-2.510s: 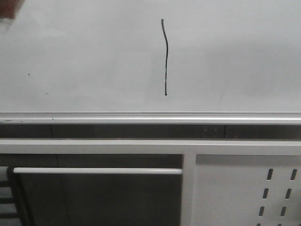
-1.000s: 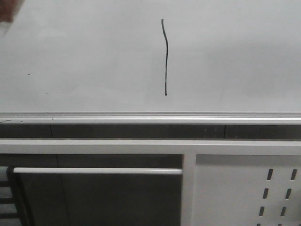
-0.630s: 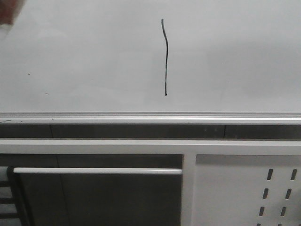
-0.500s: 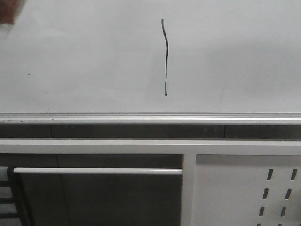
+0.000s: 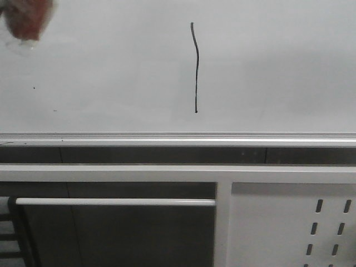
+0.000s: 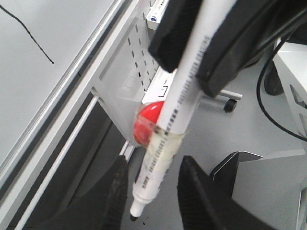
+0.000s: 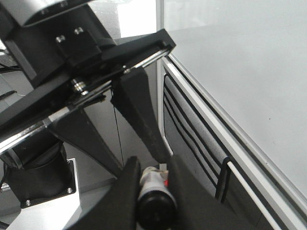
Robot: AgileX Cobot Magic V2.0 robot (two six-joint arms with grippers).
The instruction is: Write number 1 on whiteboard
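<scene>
The whiteboard [image 5: 111,67] fills the upper front view above its silver rail [image 5: 178,139]. The number 1 [image 5: 196,67] is a thin, slightly wavy black stroke near its middle; it also shows in the left wrist view [image 6: 29,36]. The white marker pen [image 6: 177,100] has tape and a red ball [image 6: 146,124] on it, and its black tip is off the board. My right gripper [image 7: 153,165] is shut on the pen's black rear end [image 7: 154,199]. My left gripper [image 6: 153,160] is open, with the pen's tip end between its fingers.
A white perforated metal panel [image 5: 289,222] and a white frame bar [image 5: 111,202] sit below the rail. A blurred red thing [image 5: 26,19] shows at the front view's top left corner. Black cables [image 6: 273,110] hang over the floor.
The blurred red thing at the front view's top left corner has moved right and down, further into view. The stroke and the board are unchanged.
</scene>
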